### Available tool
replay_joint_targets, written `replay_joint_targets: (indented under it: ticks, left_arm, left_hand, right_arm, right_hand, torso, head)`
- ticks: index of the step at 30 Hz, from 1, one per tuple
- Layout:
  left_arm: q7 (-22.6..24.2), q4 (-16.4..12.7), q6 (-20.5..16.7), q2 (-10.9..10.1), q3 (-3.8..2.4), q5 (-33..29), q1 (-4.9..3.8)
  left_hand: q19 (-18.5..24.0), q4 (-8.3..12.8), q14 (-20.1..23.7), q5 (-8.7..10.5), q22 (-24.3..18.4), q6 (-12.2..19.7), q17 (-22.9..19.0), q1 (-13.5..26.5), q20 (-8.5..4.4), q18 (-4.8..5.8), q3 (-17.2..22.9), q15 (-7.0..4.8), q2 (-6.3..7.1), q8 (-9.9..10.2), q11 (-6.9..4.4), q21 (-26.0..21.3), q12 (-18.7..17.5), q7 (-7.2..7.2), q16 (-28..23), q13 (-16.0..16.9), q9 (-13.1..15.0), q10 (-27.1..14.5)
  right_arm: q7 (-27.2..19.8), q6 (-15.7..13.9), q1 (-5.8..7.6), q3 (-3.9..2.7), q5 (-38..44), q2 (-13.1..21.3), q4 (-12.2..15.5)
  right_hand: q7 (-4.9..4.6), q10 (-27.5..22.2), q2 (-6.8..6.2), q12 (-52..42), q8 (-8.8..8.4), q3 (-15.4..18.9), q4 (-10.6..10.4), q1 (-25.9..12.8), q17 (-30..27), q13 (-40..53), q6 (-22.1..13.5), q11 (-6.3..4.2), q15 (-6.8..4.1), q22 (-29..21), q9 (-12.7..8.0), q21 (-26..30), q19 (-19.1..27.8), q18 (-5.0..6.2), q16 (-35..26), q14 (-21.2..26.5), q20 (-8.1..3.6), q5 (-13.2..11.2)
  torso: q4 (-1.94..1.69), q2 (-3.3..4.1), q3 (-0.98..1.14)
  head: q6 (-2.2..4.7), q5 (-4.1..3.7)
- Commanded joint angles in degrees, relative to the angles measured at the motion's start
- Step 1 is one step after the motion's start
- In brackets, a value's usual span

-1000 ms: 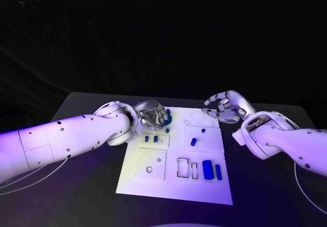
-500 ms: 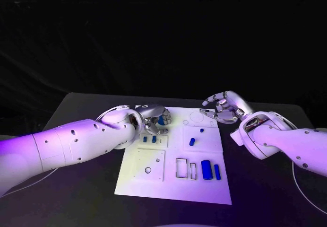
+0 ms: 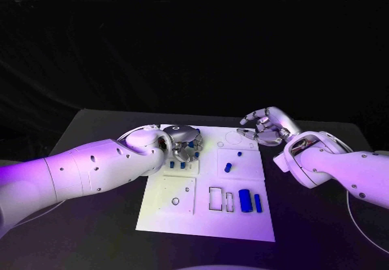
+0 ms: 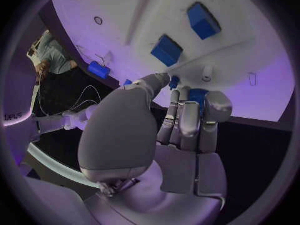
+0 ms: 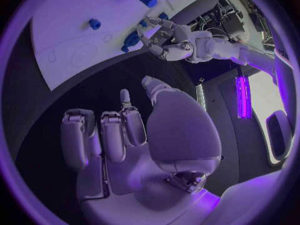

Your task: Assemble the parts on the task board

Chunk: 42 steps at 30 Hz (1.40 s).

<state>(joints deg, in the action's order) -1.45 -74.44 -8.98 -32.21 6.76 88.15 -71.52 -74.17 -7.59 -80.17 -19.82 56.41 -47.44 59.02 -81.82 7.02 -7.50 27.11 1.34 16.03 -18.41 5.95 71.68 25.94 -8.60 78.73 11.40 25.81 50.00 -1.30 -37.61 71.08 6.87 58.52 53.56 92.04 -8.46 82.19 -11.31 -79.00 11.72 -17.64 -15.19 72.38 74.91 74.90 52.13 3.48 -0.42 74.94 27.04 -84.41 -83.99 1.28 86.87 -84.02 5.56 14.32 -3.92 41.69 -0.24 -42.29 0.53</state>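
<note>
Left hand by a blue part at the board's far left corner

Nearest the robot, along the near edge of the white task board (image 3: pixel 243 219), two long blue parts (image 3: pixel 245 201) stand side by side toward the right corner, next to open rectangular slots. Farther in, a short blue part (image 3: pixel 229 167) lies tilted near the board's middle, with a smaller blue one just beyond it, and two small blue blocks (image 3: pixel 177 165) sit toward the left edge. At the far left corner the left hand (image 3: pixel 183 142) is curled down over the board; the left wrist view shows its fingers partly open, with a blue part (image 4: pixel 199 96) just beyond the fingertips. Off the board's far right corner, over the black table (image 3: pixel 97 126), the right hand (image 3: pixel 266 127) hovers with fingers apart and loosely bent, holding nothing
</note>
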Motion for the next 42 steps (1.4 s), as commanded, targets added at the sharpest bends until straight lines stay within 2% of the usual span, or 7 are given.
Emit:
replay_joint_targets:
  ticks: [1,19,23,30,38,42]
  left_arm:
    - [-1.9,0.2,3.1,0.4,-0.01,2.1,0.01]
    - [-1.3,1.3,2.8,1.7,-0.01,1.6,0.05]
    - [-1.2,1.6,2.7,1.8,-0.01,1.5,0.05]
    - [-1.7,1.9,2.6,1.9,-0.01,1.4,0.05]
    - [-0.4,1.4,-0.7,1.3,-0.03,0.9,0.05]
    - [0.6,0.1,-2.3,0.2,-0.46,0.2,0.06]
  left_hand:
    - [-0.6,0.1,-0.6,0.29,0.5,-0.8,0.1,0.1,0.04,0.81,0.7,0.11,-0.46,0.1,0.06,0.4,-0.4,0.07,0.3,-0.3,-0.3,1.0]
    - [-3.3,1.1,-2.3,0.62,5.6,-5.5,0.8,-0.4,-1.11,1.77,4.5,-1.53,-2.00,-0.1,-1.83,3.6,-0.4,0.76,1.0,-1.5,-1.5,8.8]
    - [-3.7,1.5,-2.5,0.84,6.2,-6.4,0.8,-0.4,-1.37,1.90,5.2,-1.79,-2.31,-0.1,-2.08,4.1,-1.0,0.91,1.1,-1.8,-1.7,10.1]
    - [-4.2,2.4,-2.9,1.06,7.3,-8.1,0.8,-0.4,-1.64,2.12,6.1,-2.02,-2.75,0.0,-2.30,4.7,-2.3,1.08,1.2,-2.3,-1.8,12.3]
    - [-4.7,3.6,-3.1,1.27,8.2,-8.9,0.6,-0.6,-1.80,2.30,7.2,-2.12,-3.00,0.5,-2.38,5.3,-3.8,1.02,1.2,-2.6,-2.0,14.1]
    - [-4.9,4.0,-3.1,1.29,8.8,-9.4,0.5,-0.4,-1.85,2.40,7.4,-2.16,-3.01,0.6,-2.43,5.6,-4.3,1.02,1.2,-2.6,-2.0,14.8]
  right_arm:
    - [-0.5,0.2,-0.04,0.00,0.2,-0.1,0.1]
    - [-0.3,0.3,-0.04,0.00,0.3,-0.3,0.0]
    - [-0.3,0.3,-0.04,0.00,0.4,-0.4,0.0]
    - [-0.4,0.2,-0.04,0.00,0.4,-0.4,-0.1]
    - [-0.5,0.1,-0.04,-0.01,0.4,-0.5,-0.2]
    - [-0.5,0.0,-0.04,-0.01,0.4,-0.5,-0.2]
  right_hand:
    - [0.25,-0.1,0.29,0.2,0.26,-0.1,-0.1,-0.1,5.2,5.2,-0.1,-0.05,-0.27,10.7,-0.1,0.3,-2.3,0.39,-0.3,-3.8,-0.12,0.2]
    - [0.25,-0.1,0.34,0.1,0.29,-0.1,-0.2,0.0,5.2,5.2,-0.1,-0.06,-0.28,10.8,-0.1,0.3,-2.3,0.38,-0.3,-3.8,-0.13,0.2]
    - [0.26,0.0,0.43,0.0,0.32,-0.1,-0.2,0.0,5.2,5.3,-0.1,-0.06,-0.28,10.8,-0.1,0.3,-2.3,0.37,-0.3,-3.8,-0.13,0.3]
    - [0.27,0.0,0.45,0.0,0.34,-0.1,-0.2,0.0,5.3,5.3,0.0,-0.07,-0.28,10.8,-0.1,0.3,-2.3,0.38,-0.3,-3.8,-0.13,0.3]
    - [0.27,0.0,0.45,0.0,0.34,-0.1,-0.2,0.0,5.3,5.3,0.0,-0.07,-0.28,10.8,-0.1,0.3,-2.3,0.38,-0.3,-3.8,-0.13,0.3]
    - [0.28,0.0,0.48,0.0,0.40,-0.2,-0.2,0.0,5.2,5.3,0.0,-0.08,-0.29,10.7,-0.1,0.4,-2.3,0.39,-0.3,-3.8,-0.14,0.3]
  torso:
    - [0.02,-0.03,0.02]
    - [-0.05,0.00,0.03]
    - [-0.13,-0.04,0.01]
    - [-0.04,-0.04,-0.01]
    - [-0.08,-0.11,-0.01]
    - [-0.09,-0.14,-0.03]
  head:
    - [-0.08,0.06]
    - [-0.30,-0.13]
    - [-0.31,-0.30]
    - [-0.34,-0.35]
    - [-0.08,-0.26]
    - [0.13,-0.17]
